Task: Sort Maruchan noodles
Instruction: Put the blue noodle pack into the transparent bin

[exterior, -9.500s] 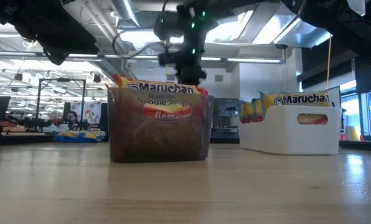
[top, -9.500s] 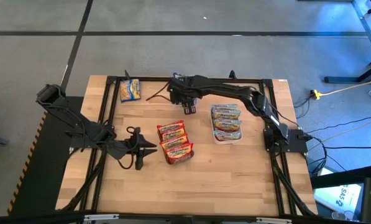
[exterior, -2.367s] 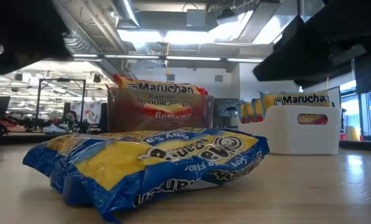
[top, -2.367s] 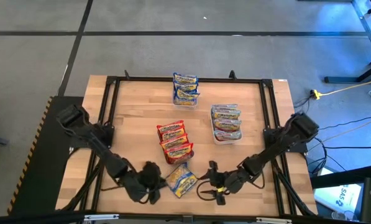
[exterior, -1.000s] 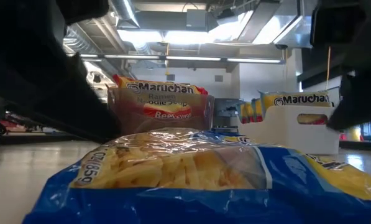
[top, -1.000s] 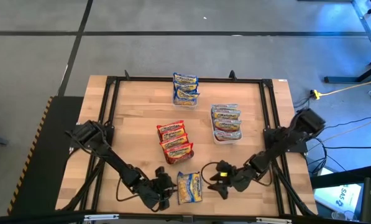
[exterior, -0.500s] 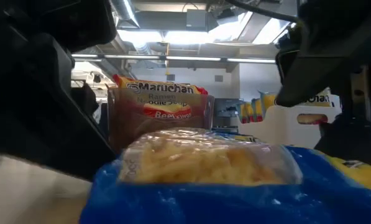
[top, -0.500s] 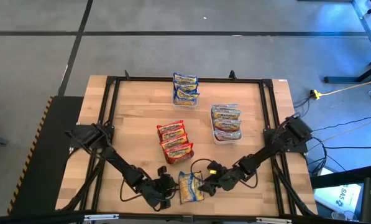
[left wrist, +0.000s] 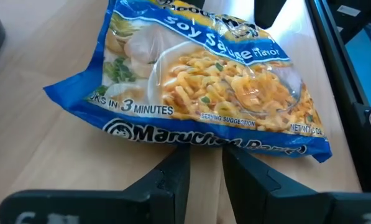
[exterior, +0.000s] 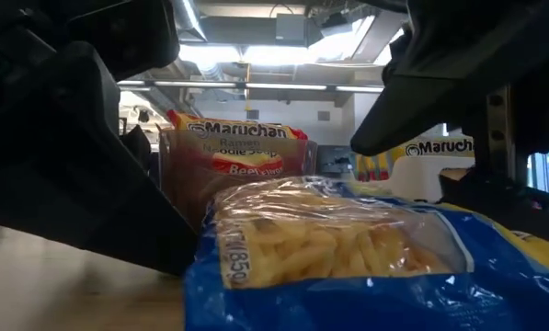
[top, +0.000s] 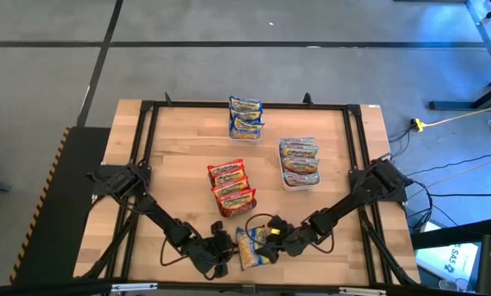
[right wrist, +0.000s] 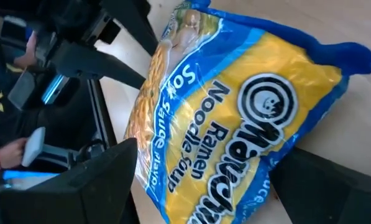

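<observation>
The blue soy sauce packet lies on the wooden counter at its near edge, well in front of the red beef packets that stand in a row in a clear container at the counter's middle. In the high view the packet sits tilted, one end raised, squeezed between the two arms' tips.

The left gripper is just beside the blue packet, on the side nearer the left arm's base. In the left wrist view its jaws stand narrow, the two dark fingers close together with their tips at the packet's long edge, under the Maruchan lettering; whether they pinch the wrapper's seam I cannot tell.

The right gripper meets the packet from the opposite side. Its jaws are spread wide, and in the right wrist view the packet fills the gap between the two fingers, its crimped end pointing away from them.

In the low view the packet looms right at the lens, clear window showing noodles, with the beef packets behind it.

Beyond the red row, a row of more blue packets stands in a container at the counter's far edge. Beside the red row, toward the right arm's base, a white bin holds pinkish-orange packets.
</observation>
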Motion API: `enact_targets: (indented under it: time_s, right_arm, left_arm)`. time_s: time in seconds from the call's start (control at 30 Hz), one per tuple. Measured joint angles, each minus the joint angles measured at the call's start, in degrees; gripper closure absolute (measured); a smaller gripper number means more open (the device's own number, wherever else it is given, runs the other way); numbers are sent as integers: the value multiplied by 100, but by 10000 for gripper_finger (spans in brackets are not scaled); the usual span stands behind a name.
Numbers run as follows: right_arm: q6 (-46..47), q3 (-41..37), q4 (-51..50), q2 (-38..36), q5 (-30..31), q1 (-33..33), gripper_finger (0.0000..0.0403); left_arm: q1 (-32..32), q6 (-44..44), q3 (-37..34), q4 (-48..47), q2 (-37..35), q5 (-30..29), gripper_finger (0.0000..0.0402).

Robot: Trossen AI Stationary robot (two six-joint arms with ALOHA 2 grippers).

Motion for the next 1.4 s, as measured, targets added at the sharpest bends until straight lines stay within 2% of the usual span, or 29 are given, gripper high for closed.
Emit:
enact_targets:
  time_s: [0.4,0.63,0.77,0.87,1.1,1.4]
  right_arm:
    - [-1573,250,457,41,392,0,56]
    - [-2484,416,553,36,32,4,56]
    - [-2690,423,567,25,-102,4,65]
    - [-2865,423,567,25,-135,4,90]
    - [-3315,423,559,19,-207,-35,180]
    - [-4063,426,518,-40,-172,-118,279]
  left_arm:
    - [98,216,-2,456,9,95,312]
    - [97,281,-2,475,9,124,312]
    - [91,277,-2,489,8,99,312]
    - [44,284,-2,521,-9,86,312]
    - [-148,367,-2,567,-11,-375,312]
    - [-438,3,1,-134,-471,-42,312]
